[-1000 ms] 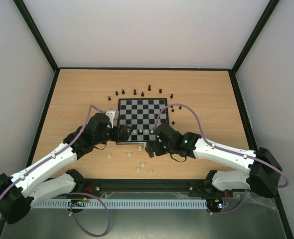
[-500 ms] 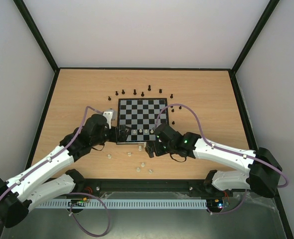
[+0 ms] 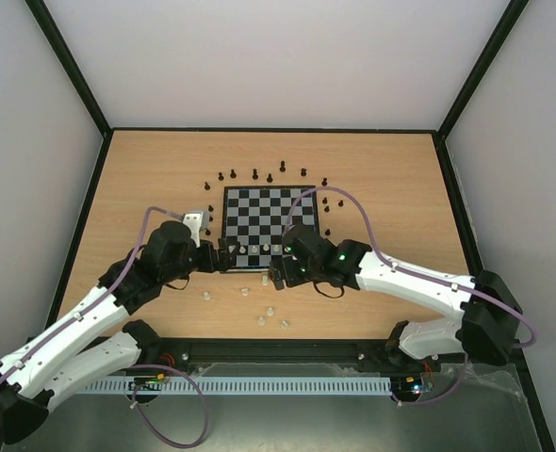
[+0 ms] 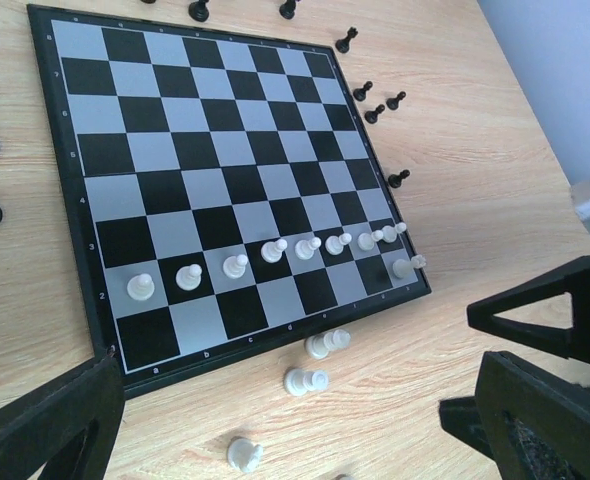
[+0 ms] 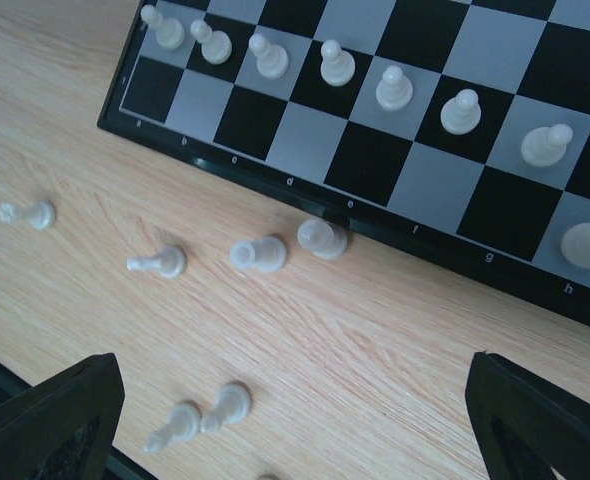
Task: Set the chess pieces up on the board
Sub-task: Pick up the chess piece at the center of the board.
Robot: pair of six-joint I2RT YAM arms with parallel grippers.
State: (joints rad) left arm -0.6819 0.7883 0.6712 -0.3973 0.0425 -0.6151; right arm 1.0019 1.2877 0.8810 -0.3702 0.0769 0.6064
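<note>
Your left gripper (image 4: pixel 295 400) and right gripper (image 5: pixel 295 420) gape wide, empty. At the board's (image 4: pixel 203 325) six o'clock stand loose white pieces (image 5: pixel 260 253), upright.

One board (image 3: pixel 269 212). On it stand nine cream-white chessmen: eight white pawns (image 4: pixel 273 250) in a single row, and one corner piece (image 4: pixel 407 266) on the square behind the row's right end. Six loose white chessmen (image 5: pixel 258 253) can be counted off the board in the overhead view. Black chessmen (image 3: pixel 254 173), all off the board, number at least eleven. Their exact total cannot be told.
</note>
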